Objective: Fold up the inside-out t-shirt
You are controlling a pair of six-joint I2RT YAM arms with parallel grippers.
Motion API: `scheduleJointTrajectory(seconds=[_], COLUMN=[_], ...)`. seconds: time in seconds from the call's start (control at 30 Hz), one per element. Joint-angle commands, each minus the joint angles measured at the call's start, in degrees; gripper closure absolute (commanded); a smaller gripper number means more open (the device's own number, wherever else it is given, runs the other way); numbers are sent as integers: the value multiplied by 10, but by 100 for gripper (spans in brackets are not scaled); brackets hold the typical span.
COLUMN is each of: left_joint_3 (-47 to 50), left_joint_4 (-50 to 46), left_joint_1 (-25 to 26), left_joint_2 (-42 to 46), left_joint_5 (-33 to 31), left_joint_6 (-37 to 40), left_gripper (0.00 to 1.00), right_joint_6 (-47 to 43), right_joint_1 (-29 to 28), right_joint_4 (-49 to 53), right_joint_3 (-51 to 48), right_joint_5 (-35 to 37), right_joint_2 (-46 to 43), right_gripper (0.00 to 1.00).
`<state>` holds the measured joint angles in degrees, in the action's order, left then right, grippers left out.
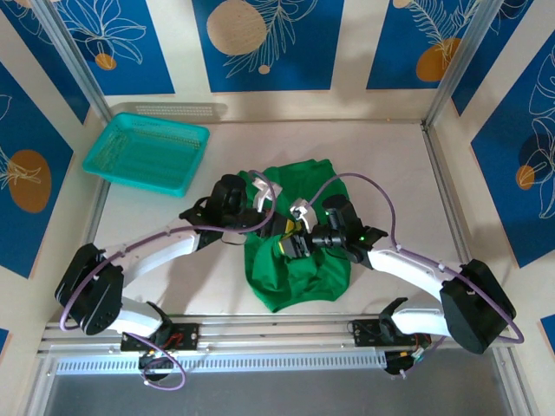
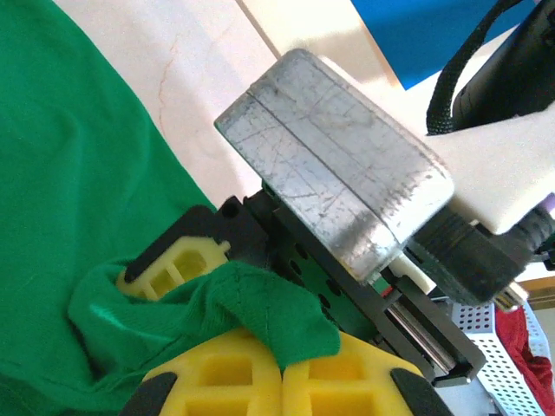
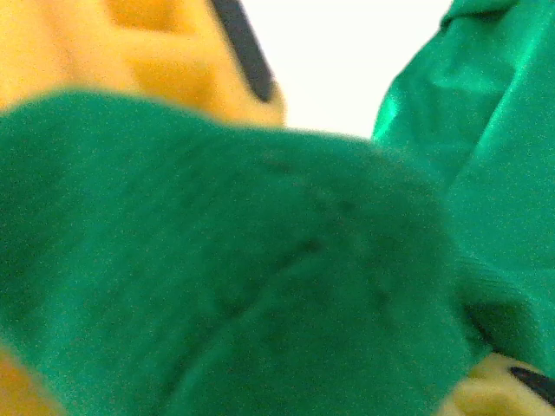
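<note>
Gathering a fold at mid-shirt

Left gripper [image 2: 282, 368], jaws pressed together, pinches a raised ridge of the inside-out t-shirt [image 1: 299, 277], probably to lift it for turning or folding. The shirt lies crumpled on the table [image 1: 390, 165], between the two arms. Right gripper [image 3: 338, 225] straddles the same ridge; whether it grips cannot be told

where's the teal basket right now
In the top view, the teal basket sits at the table's far left, apart from the green t-shirt bunched at the centre.
</note>
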<state>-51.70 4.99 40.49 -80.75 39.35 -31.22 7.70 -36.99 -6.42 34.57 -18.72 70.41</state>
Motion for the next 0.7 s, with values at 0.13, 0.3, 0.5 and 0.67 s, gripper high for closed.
scheduleJointTrajectory(seconds=[0.13, 0.3, 0.5, 0.67], left_joint_3=[2, 8, -2, -4], left_joint_4=[-21, -70, -95, -91], left_joint_1=[-21, -35, -39, -40], left_joint_2=[35, 56, 62, 65], left_joint_5=[10, -56, -72, -71], left_joint_6=[22, 64, 89, 85], left_gripper=[100, 100, 100, 100], right_joint_6=[-49, -59, -59, -58], right_joint_1=[2, -6, -15, -49], right_joint_4=[57, 112, 131, 150], right_joint_3=[1, -12, -27, -15], right_joint_5=[-42, -24, -89, -93], right_joint_2=[-26, -73, -100, -95], right_gripper=[78, 80, 92, 100])
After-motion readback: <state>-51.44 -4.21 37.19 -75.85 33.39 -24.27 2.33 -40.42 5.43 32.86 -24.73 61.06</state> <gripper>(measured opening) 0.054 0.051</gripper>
